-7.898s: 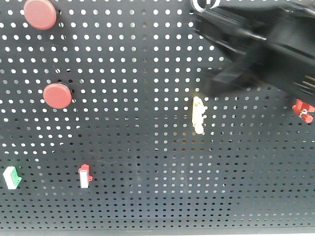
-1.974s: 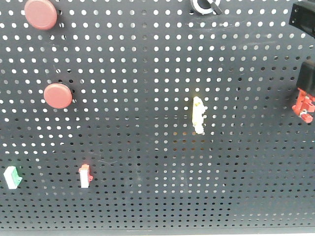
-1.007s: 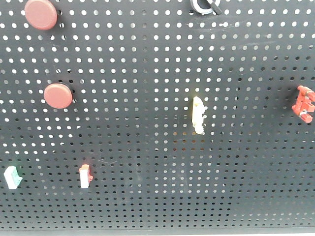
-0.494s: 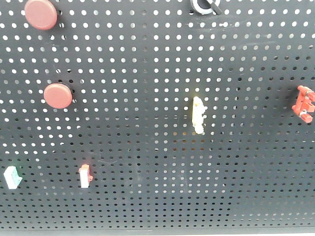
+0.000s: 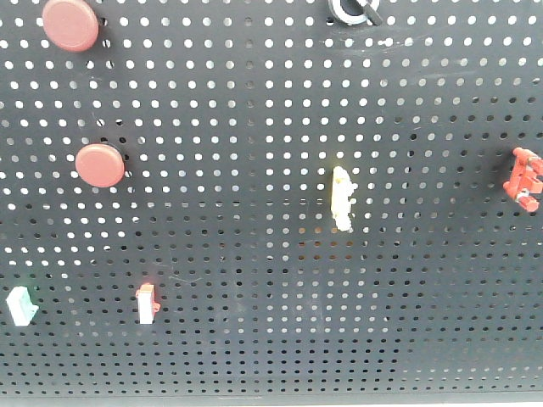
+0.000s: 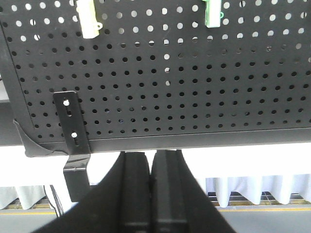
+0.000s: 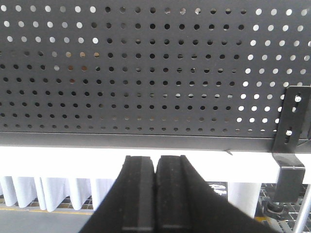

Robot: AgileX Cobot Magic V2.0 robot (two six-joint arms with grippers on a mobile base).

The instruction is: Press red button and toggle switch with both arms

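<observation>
In the front view the black pegboard (image 5: pixel 254 254) carries two matte red buttons. The upper one (image 5: pixel 70 24) at the top left looks marginally larger than the lower one (image 5: pixel 100 165). A pale yellow toggle switch (image 5: pixel 342 197) sits mid-board. Neither gripper shows in the front view. In the left wrist view my left gripper (image 6: pixel 151 158) is shut and empty, just below the board's bottom edge (image 6: pixel 194 141). In the right wrist view my right gripper (image 7: pixel 155 162) is shut and empty, below the bottom edge (image 7: pixel 146 141). Both are apart from the board.
A red clip-like switch (image 5: pixel 524 178) is at the right edge, a red-and-white switch (image 5: pixel 146 303) and a green-and-white one (image 5: pixel 20 305) low left, a black knob (image 5: pixel 352 8) on top. Mounting brackets (image 6: pixel 73 126) (image 7: pixel 291 126) hold the board's lower corners. White cloth hangs below.
The right arm, which earlier reached near the yellow switch, has left the front view. Over the last second nothing on the board has moved.
</observation>
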